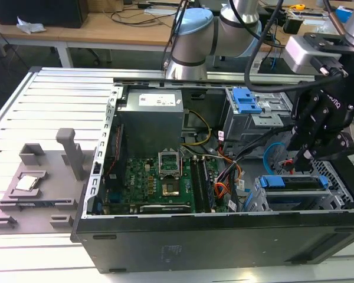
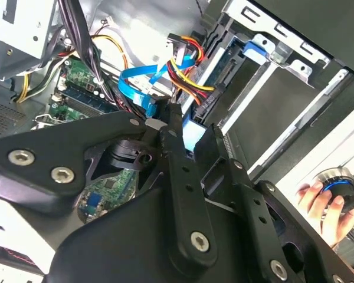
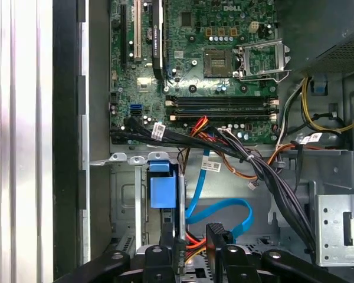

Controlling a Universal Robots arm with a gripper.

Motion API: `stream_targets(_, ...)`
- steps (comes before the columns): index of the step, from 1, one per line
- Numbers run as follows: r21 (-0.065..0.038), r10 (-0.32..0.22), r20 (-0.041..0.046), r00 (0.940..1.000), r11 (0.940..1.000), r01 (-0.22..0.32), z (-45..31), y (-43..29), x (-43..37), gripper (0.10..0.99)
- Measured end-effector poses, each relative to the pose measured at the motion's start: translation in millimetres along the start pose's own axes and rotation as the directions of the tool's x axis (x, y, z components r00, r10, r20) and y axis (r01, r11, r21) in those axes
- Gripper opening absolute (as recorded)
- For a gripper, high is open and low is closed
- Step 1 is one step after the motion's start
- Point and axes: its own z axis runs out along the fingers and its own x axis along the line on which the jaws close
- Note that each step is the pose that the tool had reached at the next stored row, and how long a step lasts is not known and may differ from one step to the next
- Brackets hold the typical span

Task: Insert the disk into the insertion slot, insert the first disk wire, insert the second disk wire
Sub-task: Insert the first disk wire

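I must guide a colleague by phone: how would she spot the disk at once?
Take the open black computer case and go to its corner at the exterior view's right, under the gripper. There the disk sits in the insertion slot, a low perforated silver cage; its long blue carrier differs from the short blue clip on the taller grey bay beyond.

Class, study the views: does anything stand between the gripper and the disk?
Loose wiring does: a blue ribbon cable and red-orange wires lie just ahead of the gripper, beside the disk seated in the insertion slot.
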Motion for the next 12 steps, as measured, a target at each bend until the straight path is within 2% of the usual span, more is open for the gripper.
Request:
stream_targets(3, 0.0, 0.0, 0.0, 1.0, 1.0, 0.0, 1.8, -3.7, -1.2, 0.361)
stream_targets(4, 0.0, 0.0, -0.0001, 1.0, 1.0, 0.0, 6.1, -6.8, -1.2, 0.361)
stream_targets(8, 0.0, 0.0, -0.0003, 1.0, 1.0, 0.0, 13.0, -12.9, -1.3, 0.361)
stream_targets(12, 0.0, 0.0, -0.0022, 1.0, 1.0, 0.0, 17.3, -13.3, -0.9, 0.361)
